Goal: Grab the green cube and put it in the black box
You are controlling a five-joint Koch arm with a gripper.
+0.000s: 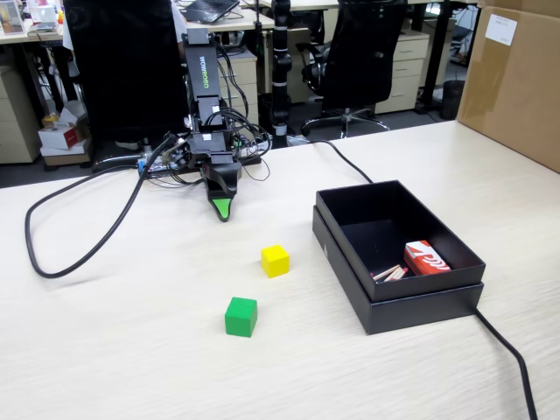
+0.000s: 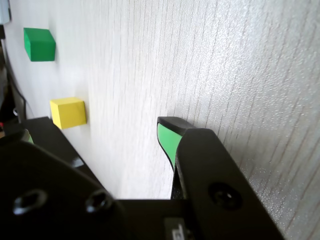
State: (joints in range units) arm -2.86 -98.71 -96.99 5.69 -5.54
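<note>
Hanging tip-down over the worktop, the fingers, touching nothing and holding nothing. Only one green-tipped point plain in the fixed view. In the wrist view, one green pad clear and just a sliver of green at the left edge behind the black housing. Open, not clenched.

Well apart from the fingers, towards the camera in the fixed view and a little to the right of the tip: the green cube, flat on the bare worktop, upright, touched by nothing. In the wrist view, the same green cube at the upper left, far ahead of the pad.

Between the fingers and the green cube, though off to the right of the line joining them in the fixed view: a yellow cube, nearer the tip than the green one and apart from both. In the wrist view, the yellow cube in full view.

Further right of the fingers in the fixed view, well clear of both cubes: the black box, open-topped, with a red packet and some small sticks in its near right corner. Left of the fingers, a looping black cable on the worktop. At the far right, a brown carton.
</note>
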